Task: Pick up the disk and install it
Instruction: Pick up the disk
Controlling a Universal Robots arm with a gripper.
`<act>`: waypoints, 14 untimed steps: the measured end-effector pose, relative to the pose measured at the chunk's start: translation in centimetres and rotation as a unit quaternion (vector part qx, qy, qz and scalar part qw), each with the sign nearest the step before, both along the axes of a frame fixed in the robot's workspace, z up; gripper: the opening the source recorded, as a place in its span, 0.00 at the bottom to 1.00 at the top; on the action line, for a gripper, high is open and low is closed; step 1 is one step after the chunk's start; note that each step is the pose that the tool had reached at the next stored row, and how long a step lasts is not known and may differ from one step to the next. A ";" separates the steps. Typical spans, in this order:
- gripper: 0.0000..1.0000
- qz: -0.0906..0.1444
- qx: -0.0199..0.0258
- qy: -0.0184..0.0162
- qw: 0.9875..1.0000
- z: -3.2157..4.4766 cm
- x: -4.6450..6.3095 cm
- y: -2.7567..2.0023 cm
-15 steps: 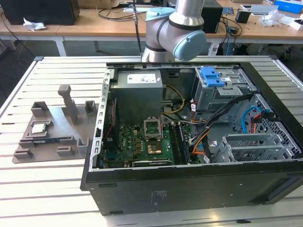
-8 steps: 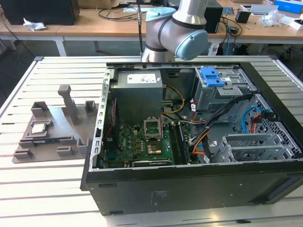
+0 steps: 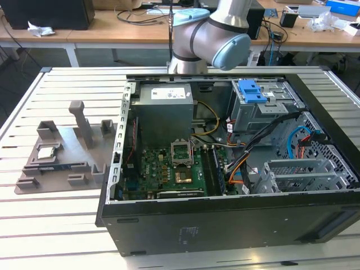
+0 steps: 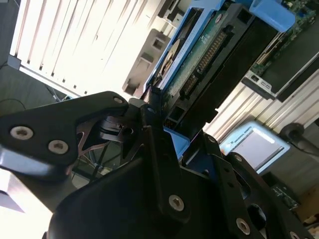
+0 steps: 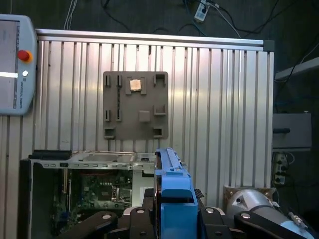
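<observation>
Clamping the disk (image 4: 199,59), the pincer (image 4: 152,107) bares its circuitry to the second wrist view.

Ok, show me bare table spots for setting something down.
Bare strips of the slatted metal table lie in front of the grey plastic fixture tray and behind it. The open black computer case is crowded with boards and cables. The gripper holds the blue-railed silver disk.
</observation>
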State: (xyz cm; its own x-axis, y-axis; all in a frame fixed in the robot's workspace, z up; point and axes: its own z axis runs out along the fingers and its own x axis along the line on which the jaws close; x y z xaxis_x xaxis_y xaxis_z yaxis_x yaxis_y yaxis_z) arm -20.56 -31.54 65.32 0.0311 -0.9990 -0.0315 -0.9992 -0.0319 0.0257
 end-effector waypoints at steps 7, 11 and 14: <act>0.36 0.000 0.000 0.000 1.000 -1.48 3.8 -0.04; 0.36 0.000 0.000 0.001 1.000 -2.45 6.2 -0.04; 0.36 0.000 0.000 0.001 1.000 -3.01 7.5 -0.04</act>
State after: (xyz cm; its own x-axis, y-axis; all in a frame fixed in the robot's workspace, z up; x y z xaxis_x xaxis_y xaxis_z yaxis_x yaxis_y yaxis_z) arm -13.05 -31.58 62.31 0.0309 -0.9990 -0.0308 -0.9991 -0.0318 0.0277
